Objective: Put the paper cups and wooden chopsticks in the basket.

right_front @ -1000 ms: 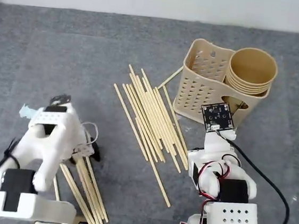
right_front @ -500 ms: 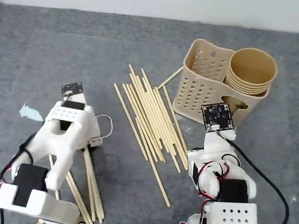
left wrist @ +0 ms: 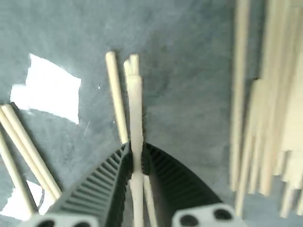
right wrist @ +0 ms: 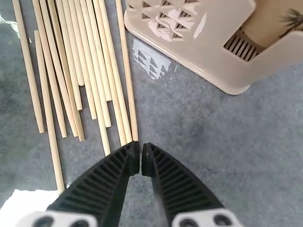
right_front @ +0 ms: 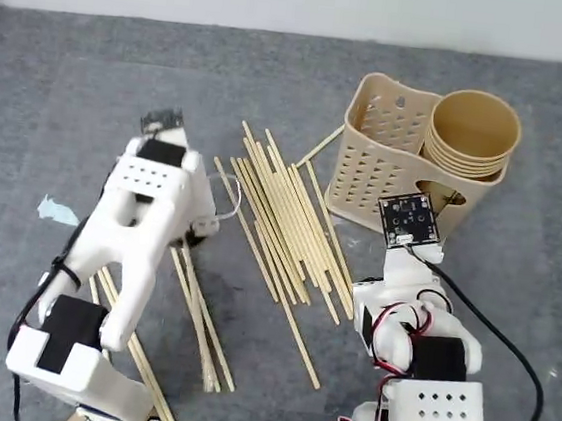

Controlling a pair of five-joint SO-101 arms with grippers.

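A stack of paper cups stands in the right half of the beige basket. Loose wooden chopsticks lie in a fan on the grey mat left of the basket. My left gripper is shut on a chopstick, which trails back toward the table's front. Its arm stands left of the fan. My right gripper is shut and empty, just above the mat in front of the basket, beside the fan's near ends.
More chopsticks lie under the left arm near the front edge. A light scrap lies on the mat at far left. The mat behind the fan and at the far left is bare. A black cable runs off the right arm.
The left arm has swung away from the front edge and to the right, toward the fan, and its gripper has shut on a chopstick. The right arm has stayed still.
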